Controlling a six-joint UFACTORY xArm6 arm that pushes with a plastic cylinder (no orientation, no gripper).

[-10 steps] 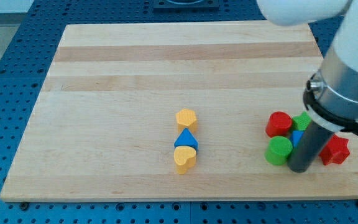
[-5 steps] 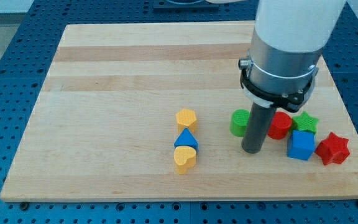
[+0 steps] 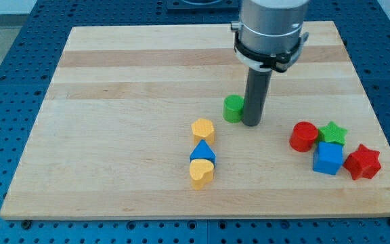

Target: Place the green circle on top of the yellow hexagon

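The green circle (image 3: 233, 108) sits on the wooden board, up and to the right of the yellow hexagon (image 3: 202, 129). A small gap lies between the two. My tip (image 3: 251, 123) stands against the green circle's right side. Below the yellow hexagon, a blue triangle (image 3: 202, 150) and a yellow heart (image 3: 201, 173) form a column with it.
At the view's right lies a cluster: a red cylinder (image 3: 303, 135), a green star (image 3: 332, 132), a blue cube (image 3: 328, 158) and a red star (image 3: 363, 162). The board's bottom edge (image 3: 202, 215) runs just below the yellow heart.
My tip has moved up and to the left, pushing the green circle out of the right-hand cluster toward the yellow hexagon. The red cylinder, the blue cube and the green star stayed in place.
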